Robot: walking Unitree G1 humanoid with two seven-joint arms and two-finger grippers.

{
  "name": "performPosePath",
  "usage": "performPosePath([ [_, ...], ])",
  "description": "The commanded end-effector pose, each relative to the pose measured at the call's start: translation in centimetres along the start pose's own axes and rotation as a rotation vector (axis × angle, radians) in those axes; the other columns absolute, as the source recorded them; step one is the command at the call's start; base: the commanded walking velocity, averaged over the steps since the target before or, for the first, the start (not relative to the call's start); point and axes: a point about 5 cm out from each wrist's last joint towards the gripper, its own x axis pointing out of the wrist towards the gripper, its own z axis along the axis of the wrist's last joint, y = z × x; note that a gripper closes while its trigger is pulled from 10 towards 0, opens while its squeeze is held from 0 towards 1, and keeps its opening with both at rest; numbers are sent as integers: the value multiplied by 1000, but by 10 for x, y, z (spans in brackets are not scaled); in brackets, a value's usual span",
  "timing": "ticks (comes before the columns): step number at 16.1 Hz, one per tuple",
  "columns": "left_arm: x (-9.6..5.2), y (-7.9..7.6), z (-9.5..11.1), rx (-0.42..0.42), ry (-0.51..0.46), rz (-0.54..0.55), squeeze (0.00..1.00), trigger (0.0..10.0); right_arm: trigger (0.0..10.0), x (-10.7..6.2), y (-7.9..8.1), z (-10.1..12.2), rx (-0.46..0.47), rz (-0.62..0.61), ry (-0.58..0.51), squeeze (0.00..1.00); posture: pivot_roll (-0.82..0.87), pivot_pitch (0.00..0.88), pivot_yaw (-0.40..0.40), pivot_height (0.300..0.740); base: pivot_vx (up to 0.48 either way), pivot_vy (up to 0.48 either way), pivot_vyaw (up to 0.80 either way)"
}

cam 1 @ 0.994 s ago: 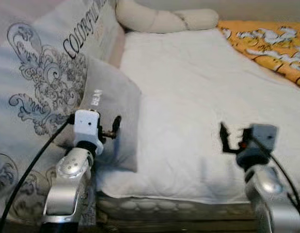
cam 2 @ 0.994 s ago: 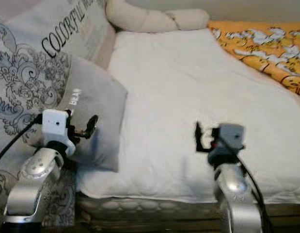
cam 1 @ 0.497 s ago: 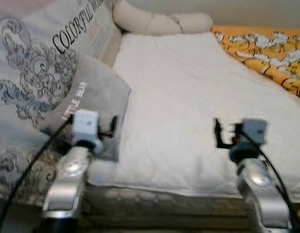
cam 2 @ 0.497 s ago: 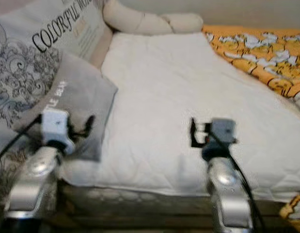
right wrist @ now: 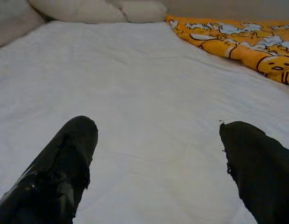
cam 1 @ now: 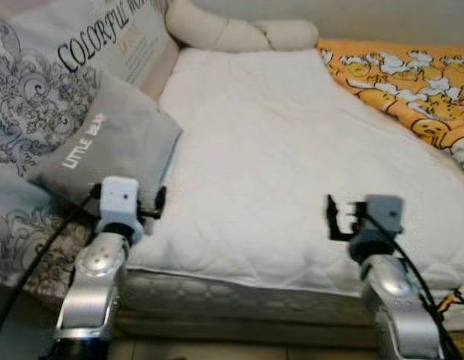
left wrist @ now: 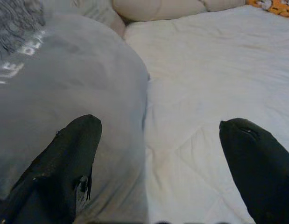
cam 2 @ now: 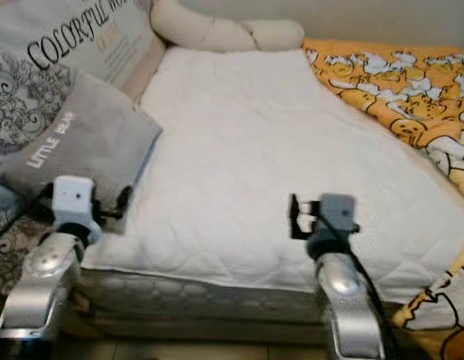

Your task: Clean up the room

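Note:
A grey pillow [cam 1: 112,146] lettered LITTLE BEAR lies at the left side of a bed, its corner on the white quilted mattress pad [cam 1: 269,150]. My left gripper [cam 1: 158,204] hovers at the pillow's near corner and is open with nothing in it. In the left wrist view one finger [left wrist: 65,172] lies over the pillow [left wrist: 74,79] and the other over the white pad. My right gripper [cam 1: 333,217] is open and empty above the near part of the pad, with the bare pad [right wrist: 149,93] between its fingers.
A large patterned cushion [cam 1: 37,90] lettered COLORFUL leans behind the grey pillow. A beige knotted bolster [cam 1: 232,30] lies at the bed's far end. An orange cartoon blanket [cam 1: 411,82] covers the right side. The mattress edge [cam 1: 239,289] runs just below both grippers.
The whole picture has shifted: the camera has drawn back and turned, so more of the bed's near edge and of the orange blanket shows. Both arms have moved sideways, grippers open.

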Motion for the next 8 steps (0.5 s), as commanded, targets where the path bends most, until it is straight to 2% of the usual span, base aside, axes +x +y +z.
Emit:
performPosePath([
  [1,2,-6,4,2,-15,-21,1000,10000,10000,1,-8,4,-25,-25,-18,1000,-74,0,25,740,0,-315,0],
  [2,2,-7,4,2,-15,-23,1000,10000,10000,1,-9,5,-28,-26,-25,1000,-77,0,24,740,0,-311,0],
  [8,5,-10,6,6,-17,-34,1000,10000,10000,6,-13,10,-36,-54,-34,1000,-84,0,28,740,0,-316,795],
])
